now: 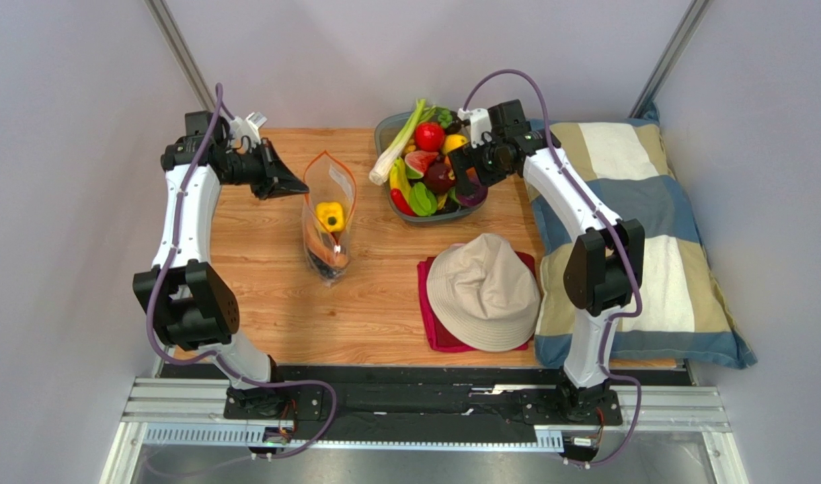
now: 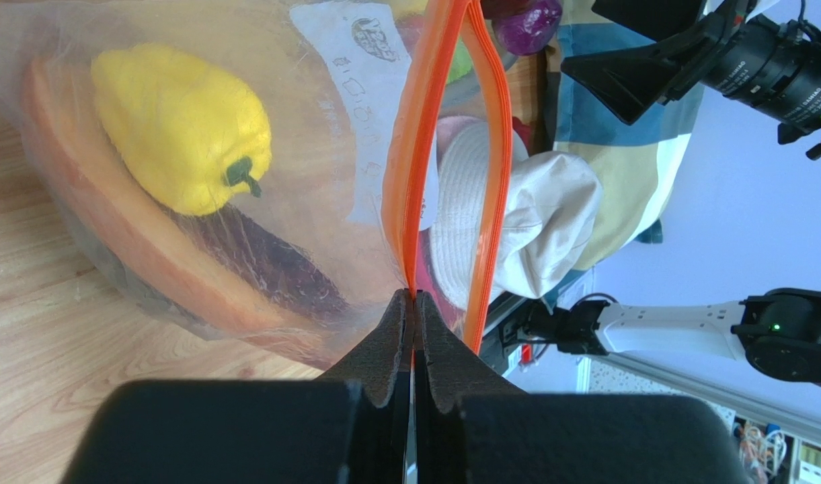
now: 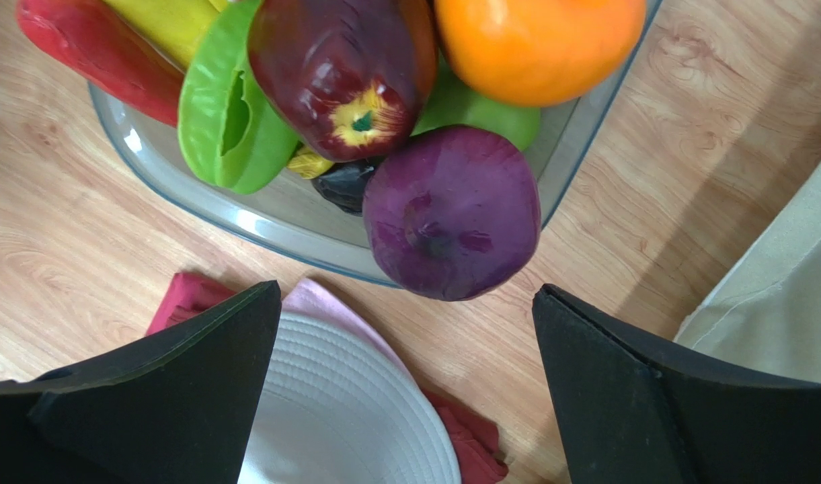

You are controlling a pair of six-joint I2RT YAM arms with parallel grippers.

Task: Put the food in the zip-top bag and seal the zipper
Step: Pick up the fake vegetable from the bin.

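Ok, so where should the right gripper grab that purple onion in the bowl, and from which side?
Take the purple onion across its round middle, coming down from above. It lies on top at the rim of the bowl, bulging over it, and the open right gripper frames it either side. The dark red apple crowds one side, so probably keep fingers off that.

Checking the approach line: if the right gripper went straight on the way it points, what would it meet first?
Probably the purple onion, centred ahead of the open right gripper, against the rim of the bowl. Depth is hard to judge.
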